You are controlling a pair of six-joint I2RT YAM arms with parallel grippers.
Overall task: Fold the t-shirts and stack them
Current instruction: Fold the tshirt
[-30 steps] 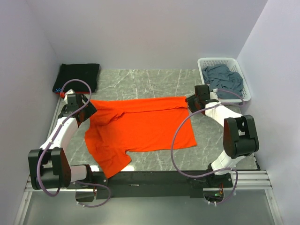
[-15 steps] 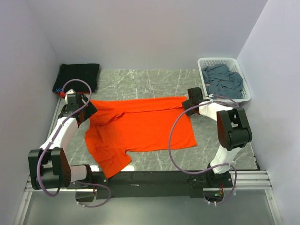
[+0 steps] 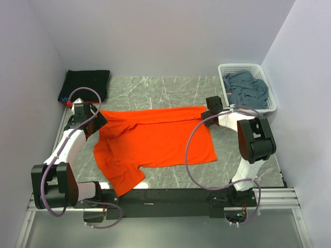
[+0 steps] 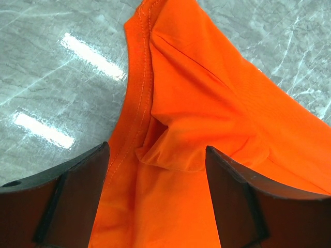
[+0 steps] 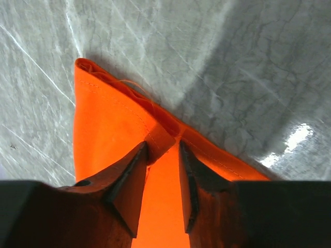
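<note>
Orange t-shirt (image 3: 155, 139) lies spread mid-frame in the top view. The right gripper (image 5: 163, 147) has slid onto its upper-right corner, jaws narrow, apparently nipping the hem. The left gripper (image 4: 155, 155) gapes wide over the upper-left shoulder, so folding looks ready to begin.

1. The grey marble-patterned table (image 3: 170, 85) carries three things.
2. An orange t-shirt (image 3: 155, 142) lies spread across its middle.
3. A folded black t-shirt (image 3: 87, 84) lies at the far left corner.
4. A white basket (image 3: 239, 66) stands at the far right corner.
</note>
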